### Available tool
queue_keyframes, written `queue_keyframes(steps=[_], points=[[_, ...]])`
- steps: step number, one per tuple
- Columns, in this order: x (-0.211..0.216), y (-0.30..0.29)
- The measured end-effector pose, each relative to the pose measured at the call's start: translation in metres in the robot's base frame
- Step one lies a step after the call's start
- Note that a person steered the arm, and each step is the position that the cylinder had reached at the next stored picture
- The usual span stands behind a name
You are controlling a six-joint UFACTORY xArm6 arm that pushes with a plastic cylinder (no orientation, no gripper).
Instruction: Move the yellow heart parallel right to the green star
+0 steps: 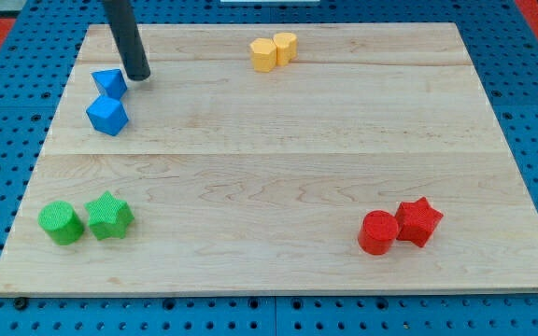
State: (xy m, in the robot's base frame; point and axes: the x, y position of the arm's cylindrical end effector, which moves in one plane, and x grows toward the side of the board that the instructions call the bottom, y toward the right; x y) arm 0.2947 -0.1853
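Note:
The yellow heart [286, 46] lies near the view's top centre, touching a yellow hexagon block [263, 55] on its left. The green star [109, 217] lies at the view's bottom left, beside a green round block [61, 223]. My tip [138, 77] rests at the view's top left, just right of the upper blue block [109, 83], far left of the yellow heart and well above the green star.
A second blue block [107, 116] lies just below the first. A red round block [378, 232] and a red star [418, 221] sit together at the view's bottom right. The wooden board [278, 149] lies on a blue pegboard.

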Motion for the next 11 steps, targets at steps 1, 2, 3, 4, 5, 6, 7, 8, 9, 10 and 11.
queue_keyframes(steps=[1,2,3,4,5,6,7,8,9,10,11], points=[[0.011,-0.02],[0.035,-0.02],[0.042,-0.018],[-0.006,-0.015],[-0.013,-0.015],[-0.026,-0.008],[-0.045,0.013],[-0.089,0.067],[-0.102,0.097],[-0.101,0.166],[-0.101,0.241]])
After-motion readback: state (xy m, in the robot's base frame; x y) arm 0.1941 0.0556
